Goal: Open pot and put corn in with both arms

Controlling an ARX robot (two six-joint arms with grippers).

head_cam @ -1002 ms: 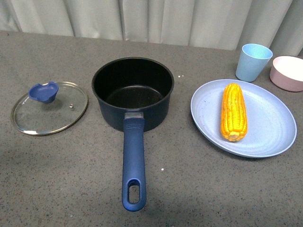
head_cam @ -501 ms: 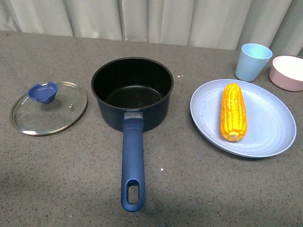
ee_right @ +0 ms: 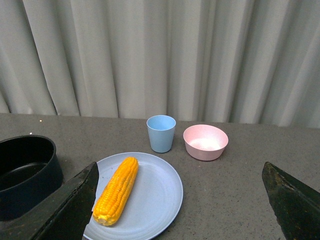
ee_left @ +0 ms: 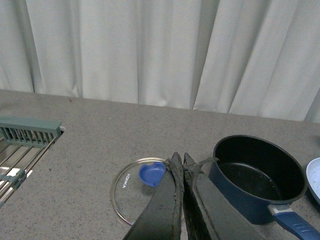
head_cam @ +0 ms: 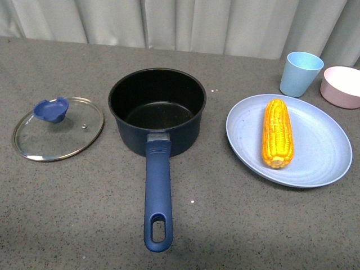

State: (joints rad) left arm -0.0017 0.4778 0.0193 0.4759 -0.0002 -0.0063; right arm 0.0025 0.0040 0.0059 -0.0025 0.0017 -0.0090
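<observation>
Right tool (ee_right: 180, 167) hangs spread wide, with the corn (ee_right: 116, 191) just ahead on the blue plate (ee_right: 155, 195), long axis running away from the robot; left tool (ee_left: 181, 158), pressed together, is nearer the open pot (ee_left: 240, 200).

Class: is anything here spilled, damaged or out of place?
Nothing stands out. The glass lid lies flat beside the open pot, the corn rests on the plate, the blue cup and pink bowl stand upright.
</observation>
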